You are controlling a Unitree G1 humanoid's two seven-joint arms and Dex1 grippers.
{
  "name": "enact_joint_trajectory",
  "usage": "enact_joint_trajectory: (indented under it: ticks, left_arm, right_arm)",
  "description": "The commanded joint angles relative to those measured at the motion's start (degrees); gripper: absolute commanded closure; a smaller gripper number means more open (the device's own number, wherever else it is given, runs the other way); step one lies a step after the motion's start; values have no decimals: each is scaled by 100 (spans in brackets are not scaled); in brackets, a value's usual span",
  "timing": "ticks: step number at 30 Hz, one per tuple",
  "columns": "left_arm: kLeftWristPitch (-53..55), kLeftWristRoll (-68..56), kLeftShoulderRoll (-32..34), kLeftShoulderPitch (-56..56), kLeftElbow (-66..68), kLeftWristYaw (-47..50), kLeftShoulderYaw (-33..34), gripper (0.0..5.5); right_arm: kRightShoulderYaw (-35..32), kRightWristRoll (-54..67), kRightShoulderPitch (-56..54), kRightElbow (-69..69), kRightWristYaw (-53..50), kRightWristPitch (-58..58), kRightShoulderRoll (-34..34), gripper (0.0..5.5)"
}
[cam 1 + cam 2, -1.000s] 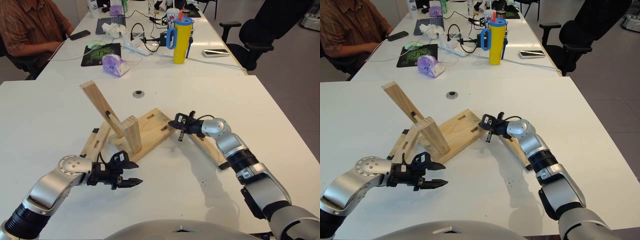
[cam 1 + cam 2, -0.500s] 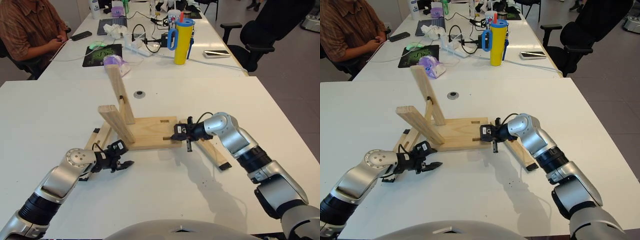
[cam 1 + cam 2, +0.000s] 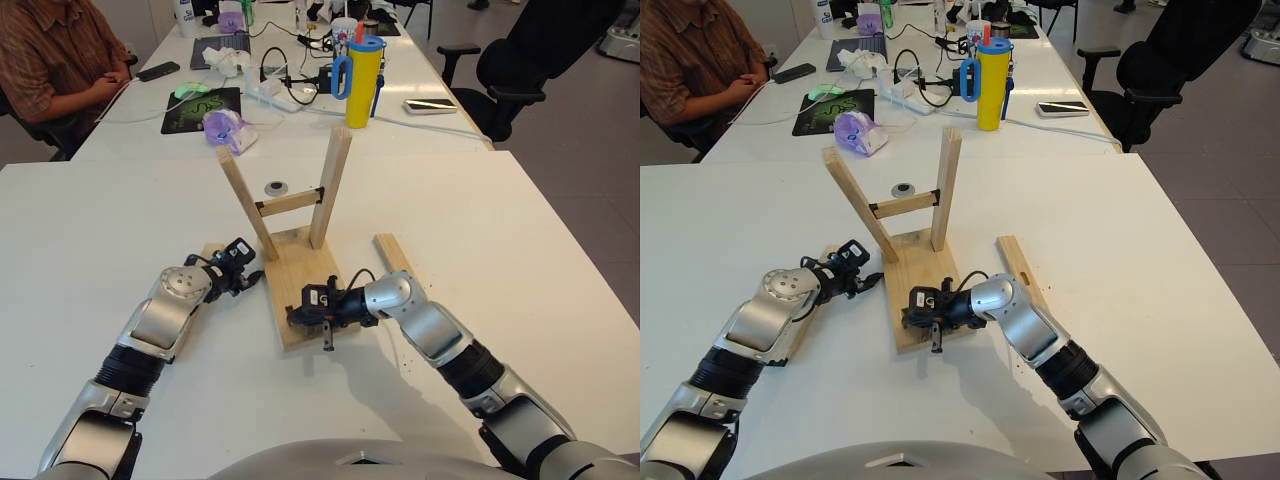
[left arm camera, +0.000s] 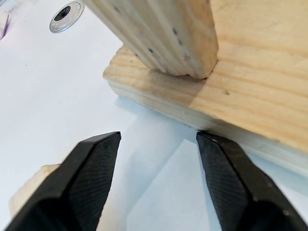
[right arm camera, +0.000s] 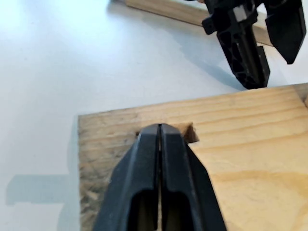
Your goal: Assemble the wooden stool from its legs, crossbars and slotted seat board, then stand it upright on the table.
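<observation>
Now that the seat board (image 3: 295, 275) has turned around on the table with its two joined legs (image 3: 333, 185) upright, closed right claw (image 5: 160, 130) over its near slot and open left claw (image 4: 159, 136) beside it, the loose leg (image 3: 395, 262) probably comes next.

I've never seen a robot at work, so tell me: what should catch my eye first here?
Two wooden legs joined by a crossbar stand up from the seat board, which lies flat on the white table. The right gripper, shut, has its tips at a slot on the board's near end. The left gripper, open, sits by the board's left edge.
</observation>
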Motion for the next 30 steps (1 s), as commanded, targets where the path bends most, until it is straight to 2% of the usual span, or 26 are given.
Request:
enact_joint_trajectory:
  ticks: [1, 5, 7, 11, 14, 21, 30]
  left_arm:
    - [-372, -624, 43, -146, -338, -54, 1119, 254]
    - [1, -1656, 452, -468, -436, -492, 2425, 254]
    - [239, -1721, 852, -424, -331, -673, 2660, 254]
    - [546, -1210, 1577, 120, 180, -779, 2407, 254]
    - [1154, -1427, 1538, 455, -70, -855, 2411, 254]
    - [1395, -1192, 1481, 607, 53, -675, 1988, 254]
    - [1342, -1218, 1413, 760, 330, -797, 1859, 254]
  right_arm:
    - [-548, 185, 207, -84, -590, -238, 191, 550]
    - [-1543, 1053, 433, -734, -1211, 116, 717, 550]
    - [-1755, 1307, 571, -978, -1403, 479, 800, 550]
    - [-2179, 1579, 1025, -1482, -2285, 1487, 1085, 550]
    - [-2281, 1837, 1164, -1732, -2450, 2020, 1113, 550]
    - [-2382, 1959, 1256, -1681, -2736, 1947, 1105, 550]
    - [-2385, 1939, 1212, -1582, -2837, 1738, 1051, 550]
